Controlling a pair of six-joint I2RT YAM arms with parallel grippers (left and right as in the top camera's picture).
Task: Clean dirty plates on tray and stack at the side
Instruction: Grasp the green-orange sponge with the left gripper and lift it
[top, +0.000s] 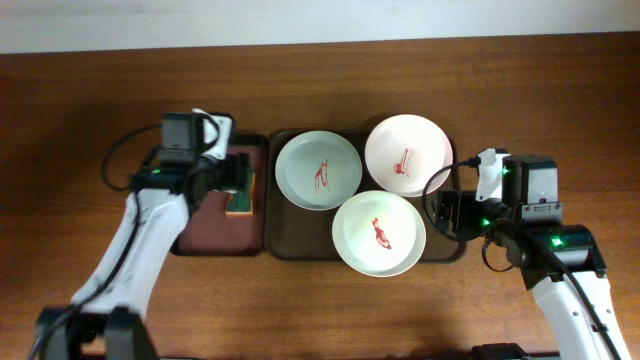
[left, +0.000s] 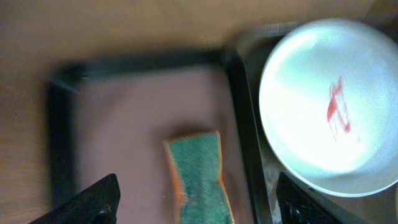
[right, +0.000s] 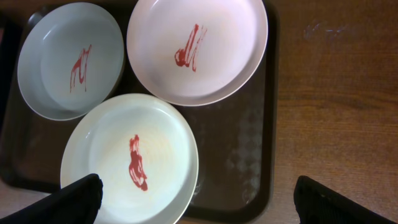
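Note:
Three plates with red sauce smears lie on the dark brown tray (top: 285, 238): a pale green one at back left (top: 318, 170), a white one at back right (top: 406, 153) and a pale one in front (top: 379, 233). In the right wrist view they are at top left (right: 68, 59), top middle (right: 198, 46) and bottom left (right: 130, 158). My right gripper (right: 208, 205) is open and empty above the tray's right front corner (right: 249, 162), one finger over the front plate. My left gripper (left: 196, 208) is open, its fingers above a green and orange sponge (left: 200, 177).
The sponge (top: 241, 195) lies on a smaller maroon tray (top: 215, 235) with a black rim (left: 62, 143), just left of the brown tray. The back-left plate (left: 329, 106) shows beside it. Bare wooden table (top: 560, 110) surrounds both trays.

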